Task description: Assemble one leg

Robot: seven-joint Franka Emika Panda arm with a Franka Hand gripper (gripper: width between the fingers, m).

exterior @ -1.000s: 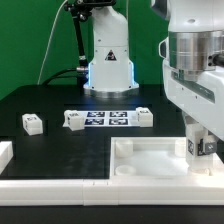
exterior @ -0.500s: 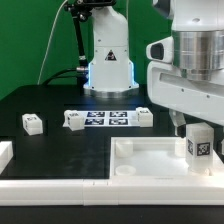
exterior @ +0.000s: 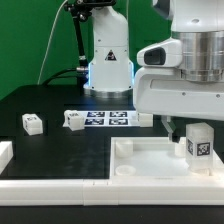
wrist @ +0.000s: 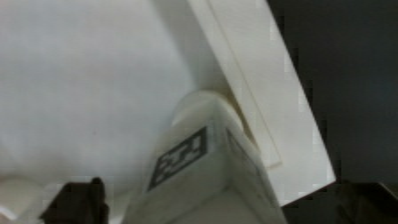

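The pincer (wrist: 222, 205) hung spread wide, its dark fingertips (wrist: 80, 200) well apart and pinching nothing. The wrist view looked straight down past them onto the leg (wrist: 182, 160), which stood against the raised rim of the white panel (exterior: 150, 162).

Going from the exterior view's left across the black table (exterior: 60, 150):

- A first spare leg (exterior: 32, 123) lay alone.
- A second spare leg (exterior: 73, 119) sat just beside the marker board (exterior: 105, 118).
- A third spare leg (exterior: 146, 117) showed at the board's far end, partly hidden by the arm.

These three seemed parked well clear of the panel, probably to keep the work area free.

Nearer the camera, the panel filled the lower right. In its corner at the exterior view's right, the leg stood upright with its square tag facing the camera. It appeared to be seated in a corner socket, though the joint itself was hidden. With the jaws apart on either side of it, the leg seemed to stand unaided. I judged this step close to done, unless the leg still needed pressing or twisting home.
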